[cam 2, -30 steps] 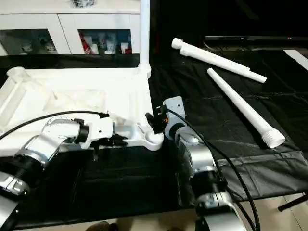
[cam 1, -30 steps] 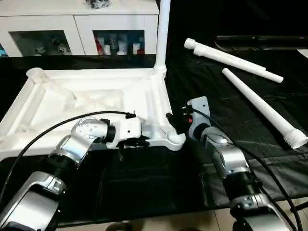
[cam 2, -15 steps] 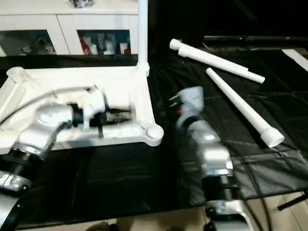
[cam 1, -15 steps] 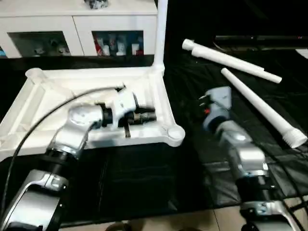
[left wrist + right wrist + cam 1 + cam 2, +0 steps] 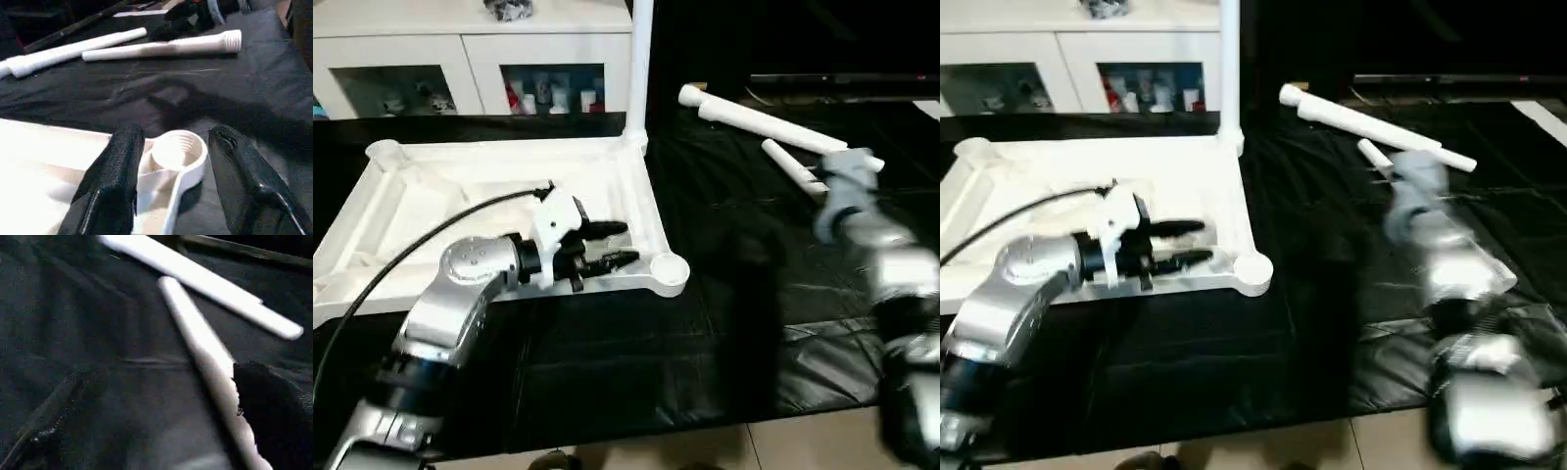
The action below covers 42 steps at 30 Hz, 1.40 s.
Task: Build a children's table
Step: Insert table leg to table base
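The left gripper point(image 5: 615, 245) hovers with its two black fingers point(image 5: 113, 171) spread apart, holding nothing, just above the near right corner of the upturned white table top point(image 5: 460, 196). Seen from the left wrist, the fingers straddle the round threaded corner socket point(image 5: 177, 149) without touching it. The table top lies ribbed side up on the black cloth point(image 5: 705, 294), and one white leg point(image 5: 639, 69) stands upright in the far right socket, in front of the white cabinet with glass doors point(image 5: 470, 59).

Well to the right of the table top, the right gripper point(image 5: 842, 181) is over the black cloth, blurred, with its fingers wide apart and empty. In the right wrist view one dark finger point(image 5: 271, 416) sits just beside the nearer loose leg point(image 5: 205, 352); whether it touches is hard to tell. The other two loose legs lie just beyond, all resting flat on the cloth, apart from the table top.
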{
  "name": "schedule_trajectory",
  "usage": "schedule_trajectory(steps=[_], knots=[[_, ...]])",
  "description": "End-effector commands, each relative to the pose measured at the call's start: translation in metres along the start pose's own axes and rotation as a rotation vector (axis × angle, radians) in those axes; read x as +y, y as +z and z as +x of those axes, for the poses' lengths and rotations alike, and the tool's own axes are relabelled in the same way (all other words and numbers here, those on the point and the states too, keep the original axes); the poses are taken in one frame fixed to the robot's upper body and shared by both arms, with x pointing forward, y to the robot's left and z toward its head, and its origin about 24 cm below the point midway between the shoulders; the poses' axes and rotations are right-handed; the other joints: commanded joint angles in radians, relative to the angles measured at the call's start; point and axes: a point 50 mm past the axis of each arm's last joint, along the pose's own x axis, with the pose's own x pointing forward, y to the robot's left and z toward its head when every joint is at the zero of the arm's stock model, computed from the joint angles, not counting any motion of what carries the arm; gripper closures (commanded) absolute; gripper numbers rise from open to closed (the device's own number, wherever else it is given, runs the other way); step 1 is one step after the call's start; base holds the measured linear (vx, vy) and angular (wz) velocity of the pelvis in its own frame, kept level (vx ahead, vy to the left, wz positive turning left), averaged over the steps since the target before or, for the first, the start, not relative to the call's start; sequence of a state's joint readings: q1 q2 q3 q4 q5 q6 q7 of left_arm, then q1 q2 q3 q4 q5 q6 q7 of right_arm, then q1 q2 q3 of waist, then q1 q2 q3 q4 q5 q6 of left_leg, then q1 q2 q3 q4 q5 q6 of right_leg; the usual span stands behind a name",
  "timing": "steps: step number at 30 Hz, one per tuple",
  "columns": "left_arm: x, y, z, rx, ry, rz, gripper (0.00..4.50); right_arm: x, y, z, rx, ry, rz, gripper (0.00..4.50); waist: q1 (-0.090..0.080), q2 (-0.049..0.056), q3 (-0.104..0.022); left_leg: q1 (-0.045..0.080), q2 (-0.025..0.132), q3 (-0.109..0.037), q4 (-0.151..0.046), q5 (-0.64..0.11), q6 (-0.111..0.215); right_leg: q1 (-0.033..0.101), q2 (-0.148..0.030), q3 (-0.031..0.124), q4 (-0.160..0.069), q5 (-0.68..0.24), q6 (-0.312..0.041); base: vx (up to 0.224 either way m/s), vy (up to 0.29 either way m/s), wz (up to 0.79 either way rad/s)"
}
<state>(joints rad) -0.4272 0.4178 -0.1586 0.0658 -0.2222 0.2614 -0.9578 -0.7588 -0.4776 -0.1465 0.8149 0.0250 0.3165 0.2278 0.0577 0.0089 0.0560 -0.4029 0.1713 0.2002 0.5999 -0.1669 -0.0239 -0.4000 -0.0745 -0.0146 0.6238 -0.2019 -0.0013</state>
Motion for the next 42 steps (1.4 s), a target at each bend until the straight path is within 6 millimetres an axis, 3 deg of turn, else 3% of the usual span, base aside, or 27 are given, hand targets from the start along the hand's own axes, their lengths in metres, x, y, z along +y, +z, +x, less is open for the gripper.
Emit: schedule_trajectory(steps=[1, 2, 7, 11, 12, 13, 17, 22, 27, 29, 36, 41, 42], knots=[[-0.001, 0.005, 0.001, -0.005, -0.001, 0.024, 1.76, -0.002, -0.002, 0.001, 0.008, -0.004, -0.022, 0.0, -0.001, -0.001, -0.072, 0.034, 0.04, -0.017, -0.057, -0.179, -0.018, 0.044, -0.047, 0.024, -0.067, -0.067, -0.229, 0.0, 0.0, 0.0], [-0.004, 0.008, 0.0, 0.006, 0.017, 0.026, 1.76, -0.019, -0.009, 0.0, 0.054, -0.05, -0.021, 0.0, -0.003, 0.0, -0.075, 0.036, 0.044, -0.018, -0.056, -0.176, -0.016, 0.043, -0.048, 0.022, -0.062, -0.057, -0.237, 0.0, 0.0, 0.0], [-0.004, 0.007, -0.005, 0.044, 0.047, 0.01, 1.76, -0.044, -0.032, -0.006, 0.146, -0.101, -0.004, 0.0, 0.0, -0.001, -0.072, 0.032, 0.04, -0.016, -0.052, -0.181, -0.002, 0.045, -0.045, 0.021, -0.066, -0.061, -0.244, 0.0, 0.0, 0.0], [-0.007, 0.007, -0.009, 0.057, 0.021, -0.001, 1.76, -0.056, -0.045, -0.012, 0.196, -0.105, -0.008, 0.0, 0.0, 0.002, -0.071, 0.031, 0.041, -0.018, -0.053, -0.2, -0.002, 0.044, -0.043, 0.018, -0.067, -0.089, -0.245, 0.0, 0.0, 0.0], [-0.008, 0.007, -0.01, 0.062, 0.012, -0.003, 1.76, -0.061, -0.05, -0.014, 0.213, -0.105, 0.001, 0.0, 0.002, 0.01, -0.07, 0.031, 0.041, -0.02, -0.053, -0.207, -0.004, 0.043, -0.046, 0.018, -0.066, -0.091, -0.249, 0.0, 0.0, 0.0], [-0.009, 0.007, -0.011, 0.063, 0.009, -0.004, 1.76, -0.063, -0.052, -0.016, 0.22, -0.104, 0.005, 0.0, 0.001, 0.006, -0.068, 0.031, 0.042, -0.019, -0.053, -0.222, -0.003, 0.043, -0.045, 0.017, -0.069, -0.098, -0.257, 0.0, 0.0, 0.0], [-0.01, 0.007, -0.014, 0.075, 0.001, -0.008, 1.76, -0.066, -0.059, -0.018, 0.252, -0.084, 0.014, 0.0, 0.003, 0.016, -0.063, 0.031, 0.042, -0.018, -0.054, -0.255, -0.002, 0.038, -0.043, 0.015, -0.073, -0.138, -0.261, 0.0, 0.0, 0.0], [-0.011, 0.009, -0.016, 0.098, -0.014, -0.007, 1.76, -0.075, -0.066, -0.023, 0.299, -0.085, 0.008, 0.0, 0.008, 0.018, -0.058, 0.029, 0.041, -0.018, -0.053, -0.24, 0.013, 0.038, -0.045, 0.015, -0.074, -0.159, -0.267, 0.0, 0.0, 0.0], [-0.01, 0.01, -0.019, 0.117, -0.023, 0.0, 1.76, -0.077, -0.067, -0.025, 0.316, -0.051, 0.085, 0.0, 0.009, 0.017, -0.052, 0.029, 0.043, -0.019, -0.057, -0.263, 0.014, 0.034, -0.046, 0.015, -0.077, -0.205, -0.258, 0.0, 0.0, 0.0], [-0.011, 0.011, -0.022, 0.123, -0.029, 0.003, 1.76, -0.074, -0.064, -0.025, 0.313, 0.004, 0.135, 0.0, 0.009, 0.009, -0.052, 0.028, 0.043, -0.018, -0.057, -0.26, 0.018, 0.034, -0.046, 0.015, -0.077, -0.211, -0.256, 0.0, 0.0, 0.0], [-0.011, 0.013, -0.027, 0.149, -0.057, 0.011, 1.76, -0.058, -0.05, -0.02, 0.317, 0.18, 0.235, 0.0, 0.007, 0.015, -0.052, 0.027, 0.045, -0.02, -0.057, -0.256, 0.027, 0.032, -0.047, 0.014, -0.074, -0.214, -0.271, 0.0, 0.0, 0.0], [-0.012, 0.014, -0.026, 0.159, -0.088, 0.01, 1.76, -0.055, -0.053, -0.019, 0.345, 0.156, 0.237, 0.0, 0.012, 0.019, -0.054, 0.03, 0.047, -0.019, -0.058, -0.254, 0.014, 0.029, -0.048, 0.015, -0.074, -0.209, -0.278, 0.0, 0.0, 0.0], [-0.013, 0.014, -0.025, 0.163, -0.1, 0.01, 1.76, -0.053, -0.056, -0.018, 0.361, 0.139, 0.25, 0.19, 0.013, 0.018, -0.057, 0.031, 0.047, -0.019, -0.057, -0.251, 0.012, 0.03, -0.049, 0.015, -0.073, -0.205, -0.278, 0.0, 0.0, 0.0]])
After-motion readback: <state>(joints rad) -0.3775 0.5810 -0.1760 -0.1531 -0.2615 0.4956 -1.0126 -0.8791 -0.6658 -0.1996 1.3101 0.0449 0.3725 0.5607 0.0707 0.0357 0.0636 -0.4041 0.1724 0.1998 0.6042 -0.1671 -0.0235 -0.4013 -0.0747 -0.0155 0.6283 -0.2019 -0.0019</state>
